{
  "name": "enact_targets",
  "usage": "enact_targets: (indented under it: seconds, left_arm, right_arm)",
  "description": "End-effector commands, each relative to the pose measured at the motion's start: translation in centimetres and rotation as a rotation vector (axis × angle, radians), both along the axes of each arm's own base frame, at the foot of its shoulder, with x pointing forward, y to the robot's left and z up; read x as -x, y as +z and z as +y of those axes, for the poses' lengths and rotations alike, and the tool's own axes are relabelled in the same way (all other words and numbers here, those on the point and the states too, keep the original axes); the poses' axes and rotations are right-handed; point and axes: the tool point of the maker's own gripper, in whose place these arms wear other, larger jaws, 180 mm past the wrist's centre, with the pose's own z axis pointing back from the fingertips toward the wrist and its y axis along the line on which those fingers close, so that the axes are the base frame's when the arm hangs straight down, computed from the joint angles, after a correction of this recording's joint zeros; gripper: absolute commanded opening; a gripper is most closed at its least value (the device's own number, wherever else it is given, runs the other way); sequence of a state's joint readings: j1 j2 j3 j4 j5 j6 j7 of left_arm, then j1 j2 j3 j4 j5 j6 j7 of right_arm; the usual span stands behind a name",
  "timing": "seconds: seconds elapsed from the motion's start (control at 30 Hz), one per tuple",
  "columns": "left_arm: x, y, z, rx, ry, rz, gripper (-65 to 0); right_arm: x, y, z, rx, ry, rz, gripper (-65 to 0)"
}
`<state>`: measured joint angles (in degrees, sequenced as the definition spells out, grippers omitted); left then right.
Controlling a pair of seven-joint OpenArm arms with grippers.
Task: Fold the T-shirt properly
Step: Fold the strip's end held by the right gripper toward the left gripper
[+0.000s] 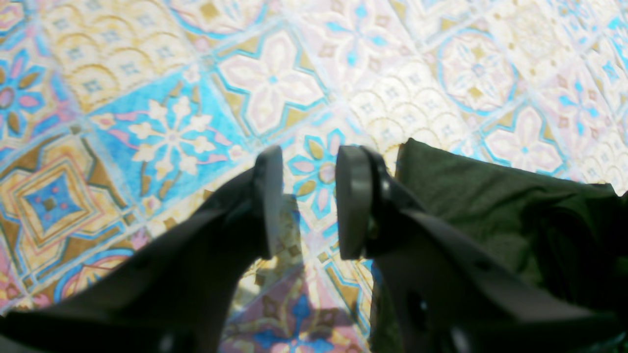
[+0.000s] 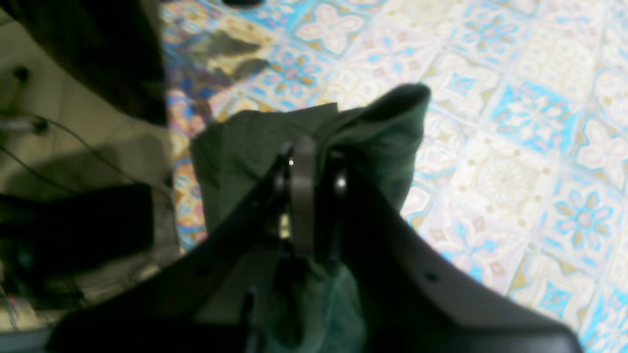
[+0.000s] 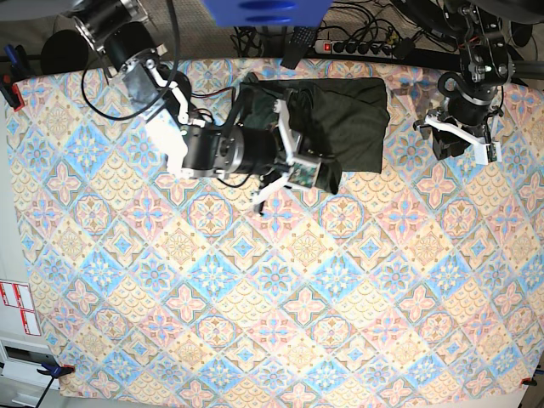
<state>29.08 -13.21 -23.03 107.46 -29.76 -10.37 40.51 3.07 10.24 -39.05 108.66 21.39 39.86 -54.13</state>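
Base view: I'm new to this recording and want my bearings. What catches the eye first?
The bright patterned tablecloth fills nearly the whole view. On it, near the far edge, lies the dark green T-shirt, bunched at one side where the right gripper is shut on a fold of it. The left gripper hangs open just beside the shirt's other edge, holding nothing.

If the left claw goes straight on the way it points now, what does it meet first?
Probably only the patterned tablecloth, which shows between its open fingers. The T-shirt lies off to one side of the left claw, not in its line, though depth is uncertain.
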Motion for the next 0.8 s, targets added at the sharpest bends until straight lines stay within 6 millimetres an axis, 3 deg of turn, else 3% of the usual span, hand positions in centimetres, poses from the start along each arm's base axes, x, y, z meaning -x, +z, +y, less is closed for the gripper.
enact_targets:
  seconds: [0.0, 0.2, 0.43, 0.63, 0.77]
  left_arm:
    - [-0.5, 0.9, 0.2, -0.011, -0.008, -0.035, -48.2]
    - [0.1, 0.6, 0.2, -0.010, -0.008, -0.020, -48.2]
    - [0.1, 0.5, 0.2, -0.010, -0.008, -0.019, -48.2]
    - [0.1, 0.5, -0.1, -0.005, -0.012, -0.017, -48.2]
    - [0.1, 0.5, -0.1, -0.004, -0.012, -0.018, -48.2]
  right_arm:
    - [-0.1, 1.4, 1.3, -0.050, 0.028, -0.026, -65.0]
    - [0.8, -0.8, 3.7, 0.018, 0.090, -0.023, -65.0]
    - [0.2, -3.0, 4.8, 0.088, 0.070, -0.013, -65.0]
    - [-0.4, -1.8, 7.7, 0.026, 0.073, -0.012, -65.0]
    - [-0.3, -3.0, 7.9, 0.014, 0.069, 0.029, -65.0]
